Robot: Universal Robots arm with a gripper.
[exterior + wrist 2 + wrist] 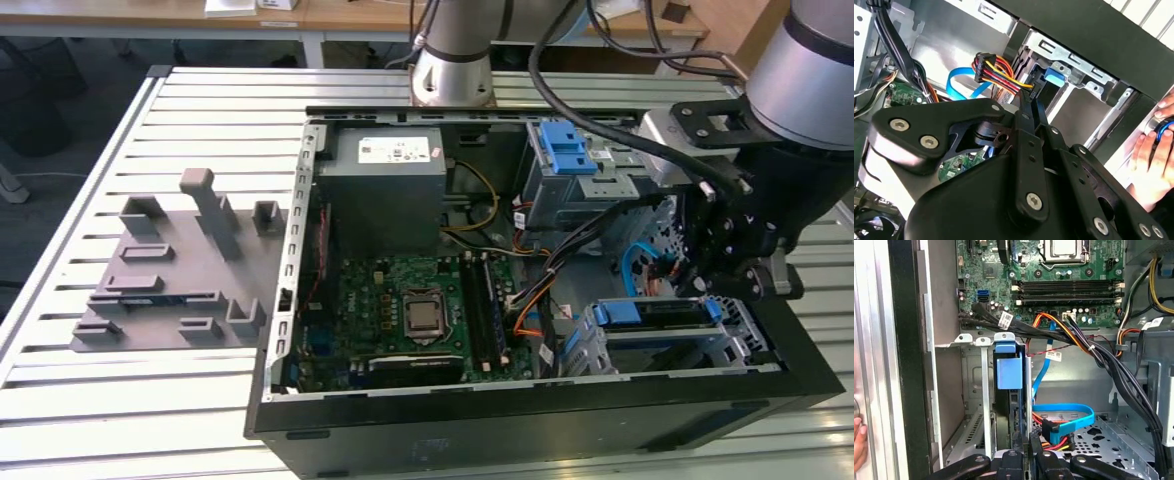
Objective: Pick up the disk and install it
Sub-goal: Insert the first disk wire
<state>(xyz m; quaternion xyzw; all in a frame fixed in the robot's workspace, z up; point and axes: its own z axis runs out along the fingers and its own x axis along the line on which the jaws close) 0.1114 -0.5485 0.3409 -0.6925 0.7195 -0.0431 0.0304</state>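
While the arm is reaching down from the upper right of the exterior view, its black gripper (731, 262) is hanging just above the lower right corner of the open computer case (400, 425), wrist tilted toward the drive cage (747, 345). In the first wrist view the gripper (1029, 447) is showing its fingertips (1017, 441) drawn close together at the bottom middle of the frame, right beside the disk's edge and the power plug (1050, 430); they are holding nothing that I can make out, though whether they are touching the disk I cannot tell. The disk (657, 314) is sitting in the drive cage at the lower right of the exterior view, its blue carrier rail facing up; in the first wrist view the disk (1009, 371) is standing edge-on in its slot at centre frame, blue tab showing. A second blue-railed carrier (571, 150) is sitting in the upper bay near the top right of the case. The motherboard (414, 315) is lying across the case floor, and the grey power supply (387, 190) is sitting above it. A blue data cable (1066, 417) and a bundle of coloured wires (999, 75) are crowding the space beside the cage. A person's hand (1154, 160) is resting at the right edge of the second wrist view, outside the case wall. A grey fixture tray (180, 270) is lying on the slatted table (80, 400) at the exterior view's left.
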